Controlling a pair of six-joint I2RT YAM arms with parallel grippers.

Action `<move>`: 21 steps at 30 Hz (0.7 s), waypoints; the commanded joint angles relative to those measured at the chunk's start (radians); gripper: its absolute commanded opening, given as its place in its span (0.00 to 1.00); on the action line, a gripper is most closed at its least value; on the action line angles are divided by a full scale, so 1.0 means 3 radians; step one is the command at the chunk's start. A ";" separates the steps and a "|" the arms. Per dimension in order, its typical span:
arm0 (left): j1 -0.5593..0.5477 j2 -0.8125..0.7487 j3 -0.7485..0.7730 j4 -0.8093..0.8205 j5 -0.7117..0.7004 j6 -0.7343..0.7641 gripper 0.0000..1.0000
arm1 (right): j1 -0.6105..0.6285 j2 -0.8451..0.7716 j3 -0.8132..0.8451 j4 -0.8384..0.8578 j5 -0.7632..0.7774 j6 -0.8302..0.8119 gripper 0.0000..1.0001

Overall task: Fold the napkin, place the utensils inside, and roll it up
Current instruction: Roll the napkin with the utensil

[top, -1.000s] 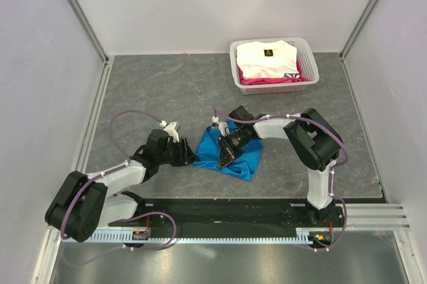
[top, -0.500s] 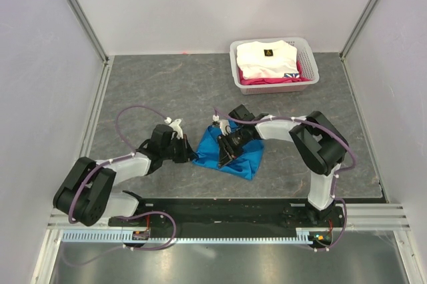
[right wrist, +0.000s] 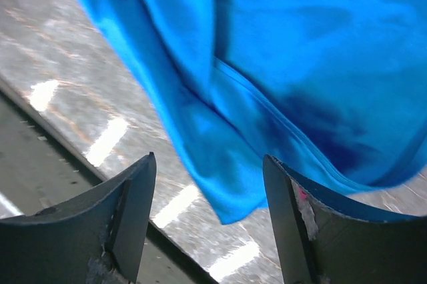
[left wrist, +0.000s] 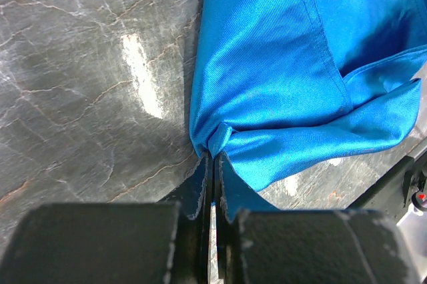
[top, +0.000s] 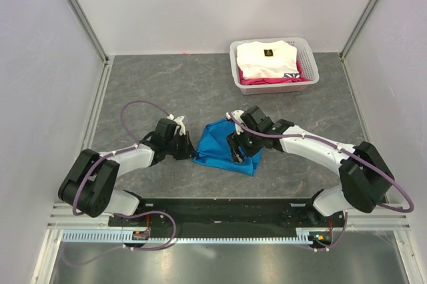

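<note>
The bright blue napkin (top: 222,147) lies rumpled and partly folded on the grey table, between the two arms. My left gripper (top: 190,153) is shut on the napkin's left corner; in the left wrist view the cloth (left wrist: 280,77) bunches right at the closed fingertips (left wrist: 215,159). My right gripper (top: 237,151) hovers over the napkin's right part with its jaws open. In the right wrist view the fingers (right wrist: 137,191) stand wide apart above a loose napkin edge (right wrist: 227,157), with nothing held. The utensils are out of view.
A white basket (top: 307,81) with folded white and pink clothes stands at the back right. Grey walls enclose the table on three sides. A black rail (top: 227,212) runs along the near edge by the arm bases.
The left gripper closed on the napkin's left corner. The right gripper let go of the cloth, opened, and drew back to the right as its arm stretched out low.
</note>
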 commanded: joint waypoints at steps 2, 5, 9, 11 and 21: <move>0.0004 0.0041 0.0096 -0.0139 0.0082 0.0105 0.02 | 0.0131 0.0064 -0.0021 -0.0126 0.0419 -0.0081 0.73; 0.0004 0.0035 0.0096 -0.0159 0.0077 0.0105 0.02 | 0.0208 0.0192 -0.0032 -0.0137 0.0521 -0.0112 0.74; 0.0009 0.0041 0.0091 -0.0154 0.0092 0.0100 0.02 | 0.0290 0.0325 -0.0011 -0.0101 0.0598 -0.0163 0.74; 0.0004 0.0051 0.0096 -0.0154 0.0093 0.0100 0.02 | 0.0341 0.0376 0.0014 -0.0091 0.0644 -0.0188 0.74; 0.0009 0.0046 0.0117 -0.0170 0.0093 0.0100 0.02 | 0.0612 0.0617 0.0173 -0.0464 0.0787 -0.0015 0.72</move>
